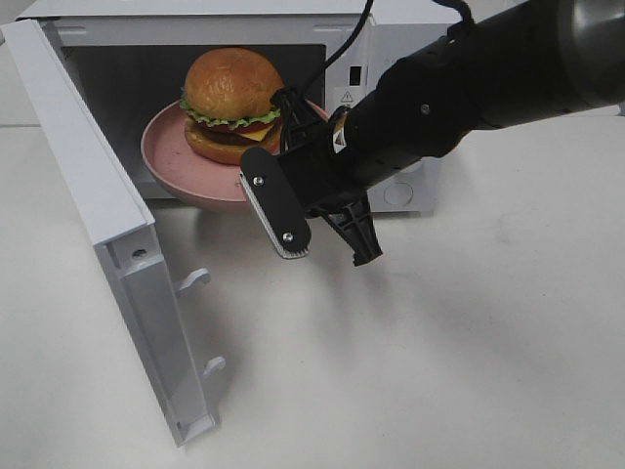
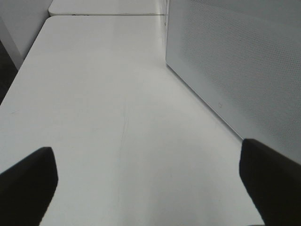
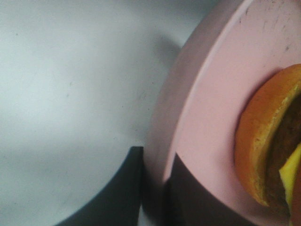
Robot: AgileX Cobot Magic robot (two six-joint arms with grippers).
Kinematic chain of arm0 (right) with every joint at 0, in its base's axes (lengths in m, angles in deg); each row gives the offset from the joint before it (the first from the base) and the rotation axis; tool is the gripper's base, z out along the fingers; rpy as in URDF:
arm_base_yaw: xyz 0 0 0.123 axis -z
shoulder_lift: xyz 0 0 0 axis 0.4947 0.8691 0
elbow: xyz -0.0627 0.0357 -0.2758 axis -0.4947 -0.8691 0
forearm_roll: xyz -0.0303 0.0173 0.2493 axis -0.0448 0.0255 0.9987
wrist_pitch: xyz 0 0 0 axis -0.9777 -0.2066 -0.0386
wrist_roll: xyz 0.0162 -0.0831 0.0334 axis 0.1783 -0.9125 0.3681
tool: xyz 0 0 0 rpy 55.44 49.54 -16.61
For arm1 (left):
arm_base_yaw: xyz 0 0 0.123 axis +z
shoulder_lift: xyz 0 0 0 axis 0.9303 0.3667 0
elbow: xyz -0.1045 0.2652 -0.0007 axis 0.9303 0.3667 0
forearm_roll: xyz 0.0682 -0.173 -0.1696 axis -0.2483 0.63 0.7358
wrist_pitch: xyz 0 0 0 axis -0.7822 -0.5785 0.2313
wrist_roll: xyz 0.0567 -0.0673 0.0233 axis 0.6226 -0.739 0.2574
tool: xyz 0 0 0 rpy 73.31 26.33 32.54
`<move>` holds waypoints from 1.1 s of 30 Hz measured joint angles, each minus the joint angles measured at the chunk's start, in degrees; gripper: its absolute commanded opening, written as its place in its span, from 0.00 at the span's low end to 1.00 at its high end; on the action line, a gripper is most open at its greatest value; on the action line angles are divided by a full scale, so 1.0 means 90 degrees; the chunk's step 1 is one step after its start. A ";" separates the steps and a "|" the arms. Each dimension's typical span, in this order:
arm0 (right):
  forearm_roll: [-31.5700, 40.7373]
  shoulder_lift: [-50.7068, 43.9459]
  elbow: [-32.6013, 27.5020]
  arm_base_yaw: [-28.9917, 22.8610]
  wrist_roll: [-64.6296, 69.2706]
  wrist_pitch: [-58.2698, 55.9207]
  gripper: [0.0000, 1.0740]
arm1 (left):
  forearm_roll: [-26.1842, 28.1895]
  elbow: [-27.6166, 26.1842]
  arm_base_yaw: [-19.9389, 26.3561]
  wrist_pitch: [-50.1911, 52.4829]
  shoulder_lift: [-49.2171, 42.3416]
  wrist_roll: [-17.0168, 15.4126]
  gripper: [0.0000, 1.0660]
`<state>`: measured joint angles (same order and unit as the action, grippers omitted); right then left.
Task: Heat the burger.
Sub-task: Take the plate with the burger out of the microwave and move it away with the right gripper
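The burger [image 1: 232,106] sits on a round pink plate [image 1: 181,166], and the plate is halfway through the mouth of the white microwave [image 1: 391,59], its near rim hanging out over the oven's front edge and above the white table [image 1: 469,342]. The bun is glossy golden brown, with a green lettuce frill, red tomato, yellow cheese and a dark patty showing at the side. The microwave stands at the far edge of the table, and its door [image 1: 107,244] is swung wide open toward the table's left side, two white latch hooks jutting from its inner face.

The right gripper [image 3: 157,186] is clamped on the plate's rim: in the right wrist view one dark finger [image 3: 122,188] lies under the pink edge and the other over it, with the burger's lower bun just beside (the bun and patty are blurred there). From above, the black right arm [image 1: 469,88] reaches in from the table's right side toward the oven mouth.

The left gripper [image 2: 146,188] hangs over bare table with its two dark fingers [image 2: 28,183] spread wide apart and nothing between them, the microwave's perforated white side wall [image 2: 244,70] close by.
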<state>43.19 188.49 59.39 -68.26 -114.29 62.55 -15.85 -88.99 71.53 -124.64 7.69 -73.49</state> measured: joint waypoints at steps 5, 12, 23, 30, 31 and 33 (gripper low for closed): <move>-0.0006 -0.0471 -0.0484 -0.0013 -0.0025 -0.0006 0.00 | 0.0000 0.0000 0.0000 0.0000 0.0000 0.0000 0.94; -0.0019 -0.1407 -0.1375 0.0000 0.0006 -0.0045 0.00 | 0.0000 0.0000 0.0000 0.0000 0.0000 0.0000 0.94; 0.0000 -0.2566 -0.2381 0.0019 0.0076 -0.0057 0.00 | 0.0000 0.0000 0.0000 0.0000 0.0000 0.0000 0.94; 0.0000 -0.3355 -0.2954 0.0019 0.0095 -0.0382 0.00 | 0.0000 0.0000 0.0000 0.0000 0.0000 0.0000 0.94; 0.0000 -0.3559 -0.3113 0.0019 0.0095 -0.0573 0.00 | 0.0000 0.0000 0.0000 0.0000 0.0000 0.0000 0.94; 0.0000 -0.3673 -0.3189 0.0019 0.0095 -0.0662 0.00 | 0.0000 0.0000 0.0000 0.0000 0.0000 0.0000 0.94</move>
<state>43.19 155.43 30.69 -68.09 -113.43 56.60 -15.85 -88.99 71.53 -124.64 7.69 -73.49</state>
